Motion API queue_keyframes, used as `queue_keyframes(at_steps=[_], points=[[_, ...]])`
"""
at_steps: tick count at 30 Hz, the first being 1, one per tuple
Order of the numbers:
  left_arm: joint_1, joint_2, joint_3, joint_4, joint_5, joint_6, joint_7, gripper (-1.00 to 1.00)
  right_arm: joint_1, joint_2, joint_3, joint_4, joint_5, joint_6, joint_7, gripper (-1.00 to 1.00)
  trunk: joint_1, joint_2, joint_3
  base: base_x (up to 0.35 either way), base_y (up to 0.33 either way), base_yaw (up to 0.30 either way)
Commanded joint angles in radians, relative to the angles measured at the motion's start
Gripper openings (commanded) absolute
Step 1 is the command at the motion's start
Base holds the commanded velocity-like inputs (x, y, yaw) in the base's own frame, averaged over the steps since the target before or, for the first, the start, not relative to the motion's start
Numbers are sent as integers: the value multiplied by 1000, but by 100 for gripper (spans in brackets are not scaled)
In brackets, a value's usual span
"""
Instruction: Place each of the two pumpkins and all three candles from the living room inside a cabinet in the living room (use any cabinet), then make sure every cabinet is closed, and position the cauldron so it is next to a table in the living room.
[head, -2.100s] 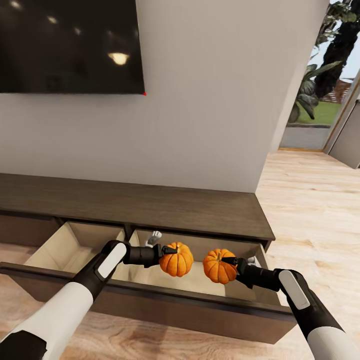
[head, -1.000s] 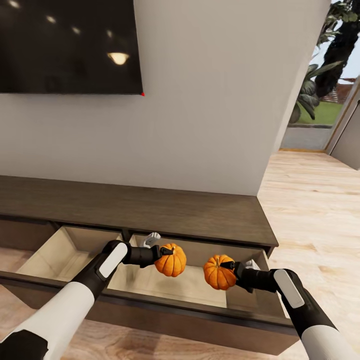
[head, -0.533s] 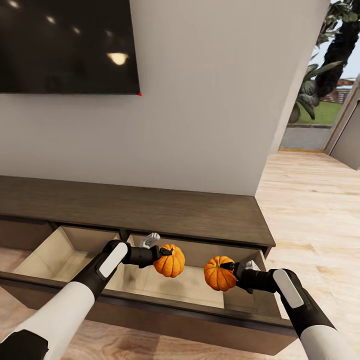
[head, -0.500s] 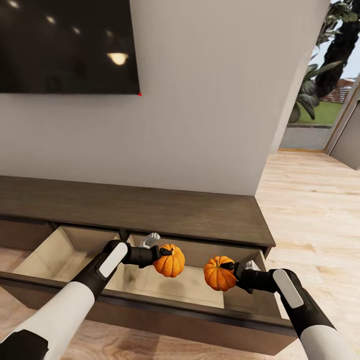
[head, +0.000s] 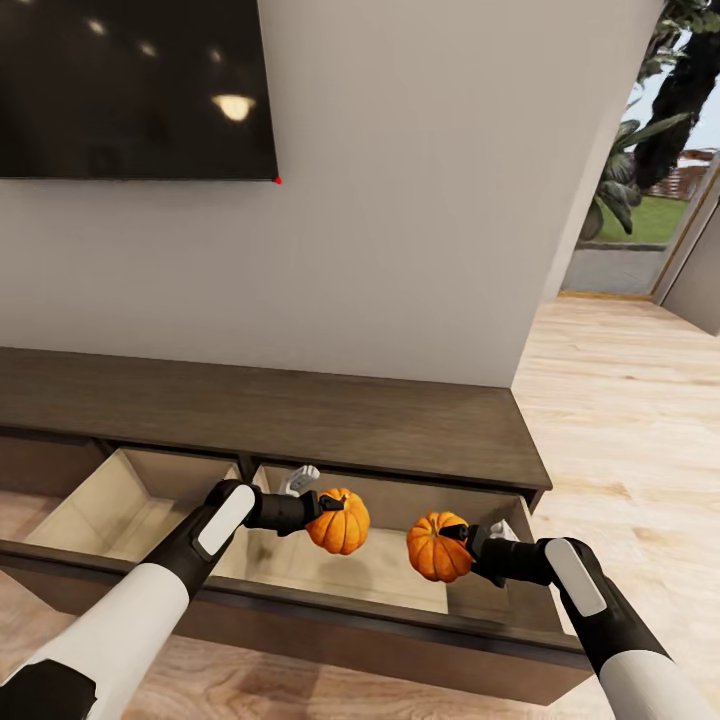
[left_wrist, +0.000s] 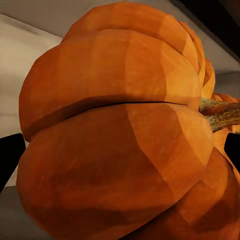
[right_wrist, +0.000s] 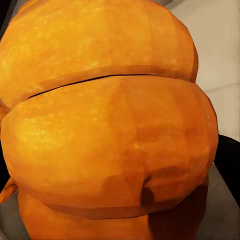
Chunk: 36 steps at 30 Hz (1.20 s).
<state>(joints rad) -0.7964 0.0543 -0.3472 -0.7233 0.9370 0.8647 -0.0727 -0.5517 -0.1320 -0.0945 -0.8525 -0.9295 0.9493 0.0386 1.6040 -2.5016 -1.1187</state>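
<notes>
You are gripping one pumpkin (head: 338, 521) in your left gripper (head: 322, 507) and the other pumpkin (head: 438, 547) in your right gripper (head: 462, 540), each pinched across its ribbed flank, both hanging over the cabinet (head: 300, 420)'s open right-hand drawer (head: 330, 620). They are looking light, rigid and smooth-skinned, so a squeeze across the widest ribs should hold better than the stem. That drawer's tan floor is showing bare under them.

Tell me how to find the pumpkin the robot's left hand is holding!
Look under the big black TV to the long brown cabinet with its drawer pulled open. Two pumpkins hang above it. Yours is the left pumpkin, in the left gripper, nearer the wall than the right pumpkin.
</notes>
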Motion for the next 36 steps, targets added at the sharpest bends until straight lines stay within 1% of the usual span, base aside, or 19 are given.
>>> queue_keyframes(at_steps=[1, 6, 9, 13, 19, 24, 30, 35, 36], points=[[-1, 1, -3, -1, -8, 0, -7, -100, -1, 1, -2, 0, 0, 5, 4, -100, 0, 0, -1, 0, 0, 0], [-1, 1, -3, -1, -7, 0, -7, -100, -1, 1, -2, 0, 0, 5, 4, -100, 0, 0, -1, 0, 0, 0], [-1, 1, -3, -1, -7, 0, -7, -100, -1, 1, -2, 0, 0, 5, 4, -100, 1, -1, -12, 0, 0, 0], [-1, 1, -3, -1, -7, 0, -8, -100, -1, 2, -2, 0, 0, 5, 4, -100, 1, -1, -12, 0, 0, 0], [-1, 0, -3, -1, -7, 0, -9, -100, -1, 3, -2, 0, 0, 5, 4, -100, 4, -2, -36, 0, 0, 0], [-1, 0, -3, -1, -7, 0, -10, -100, -1, 3, -2, 0, 0, 5, 4, -100, 4, -2, -36, 0, 0, 0], [-1, 0, -3, -1, -7, 0, -12, -100, -1, 8, -2, 0, 0, 5, 3, -100, 7, -4, -59, 0, 0, 0], [-1, 0, -3, -1, -7, 0, -9, -100, -1, 9, -2, 0, 0, 4, 3, -100, 7, -4, -59, 0, 0, 0], [-1, 0, -3, -1, -7, -1, -9, -100, -1, 9, -2, 0, 0, 4, 3, -100, 7, -4, -63, 0, 0, 0]])
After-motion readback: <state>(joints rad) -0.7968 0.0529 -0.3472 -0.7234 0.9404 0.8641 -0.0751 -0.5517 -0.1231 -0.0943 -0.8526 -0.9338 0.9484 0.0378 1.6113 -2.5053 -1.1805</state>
